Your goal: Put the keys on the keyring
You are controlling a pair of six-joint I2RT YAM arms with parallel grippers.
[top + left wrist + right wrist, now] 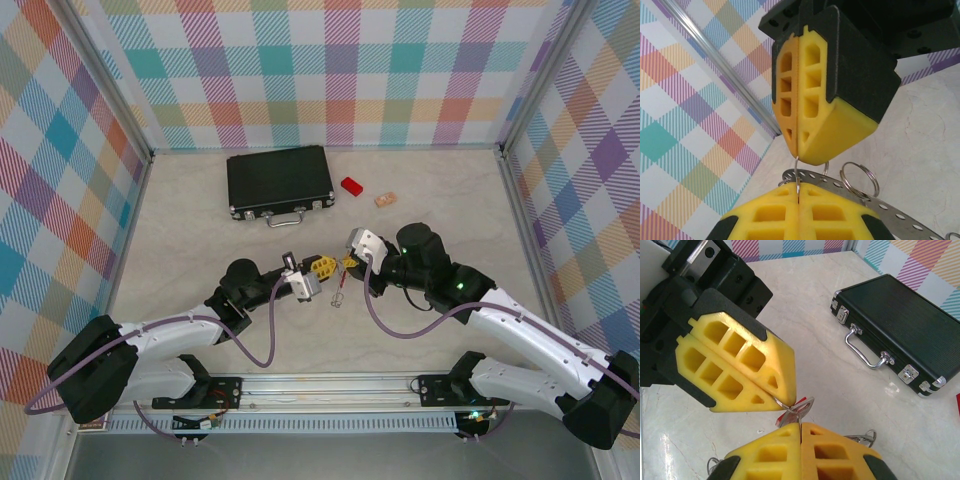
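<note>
Near the handle side of the ribbed black case (280, 180), above the pale marbled counter (200, 240), two wedge-shaped yellow claws with cut-out cells meet tip to tip. The left claw (799, 192) is pressed closed on a thin wire loop of the keyring (890, 211), a flat silver band punched with holes, curving just behind its tips. The right claw (800, 427), also closed, pinches a thin silver wire ring.

Shiny metal keyring (890, 210), matt black textured case (905, 330), smooth table (815, 300)
</note>
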